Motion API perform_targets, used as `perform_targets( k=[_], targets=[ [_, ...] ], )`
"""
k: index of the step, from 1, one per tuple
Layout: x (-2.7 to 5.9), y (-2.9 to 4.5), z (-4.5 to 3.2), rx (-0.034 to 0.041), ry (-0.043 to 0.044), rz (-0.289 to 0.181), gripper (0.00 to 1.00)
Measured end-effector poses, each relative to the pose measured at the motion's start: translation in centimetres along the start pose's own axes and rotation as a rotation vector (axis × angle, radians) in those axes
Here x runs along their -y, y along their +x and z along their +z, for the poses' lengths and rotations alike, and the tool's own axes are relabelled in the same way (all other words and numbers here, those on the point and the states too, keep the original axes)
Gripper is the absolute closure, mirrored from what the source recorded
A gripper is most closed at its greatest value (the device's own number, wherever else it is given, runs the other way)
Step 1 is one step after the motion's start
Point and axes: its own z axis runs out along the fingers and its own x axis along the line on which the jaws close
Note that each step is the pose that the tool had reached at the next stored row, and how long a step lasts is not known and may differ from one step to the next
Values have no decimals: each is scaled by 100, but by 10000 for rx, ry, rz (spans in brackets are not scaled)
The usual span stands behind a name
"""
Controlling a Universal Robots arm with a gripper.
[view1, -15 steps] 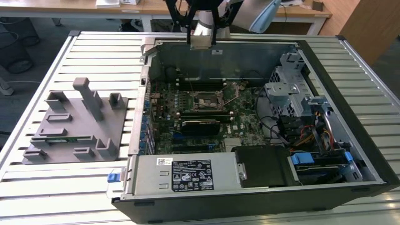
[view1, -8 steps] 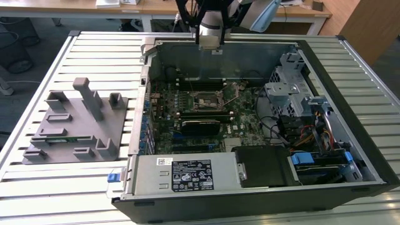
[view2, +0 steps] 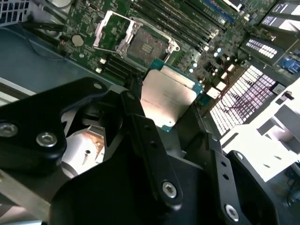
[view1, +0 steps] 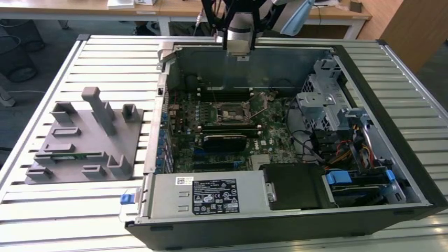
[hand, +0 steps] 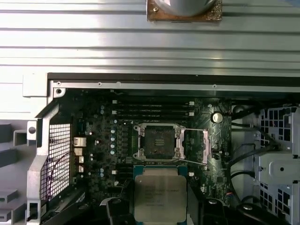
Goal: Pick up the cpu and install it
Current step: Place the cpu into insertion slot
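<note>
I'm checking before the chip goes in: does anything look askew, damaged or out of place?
Nothing stands out. The silvery square cpu sits straight in the gripper, its edges in line with the dark square socket. That socket is empty, its metal frame hinged open beside it.

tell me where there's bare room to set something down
Free: table slats beyond the grey tray and in front of it. Crowded: inside the case, cables and drive cage at the exterior view's right; the tool holds the cpu.
</note>
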Motion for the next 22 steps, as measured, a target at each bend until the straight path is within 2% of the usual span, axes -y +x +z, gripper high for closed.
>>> perform_targets(
  k=[6,15,22],
  targets=[
    [0,-3,0,1,11,49,46],
    [0,-4,12,22,12,683,46],
    [1,-4,28,64,4,1844,46]
  ],
)
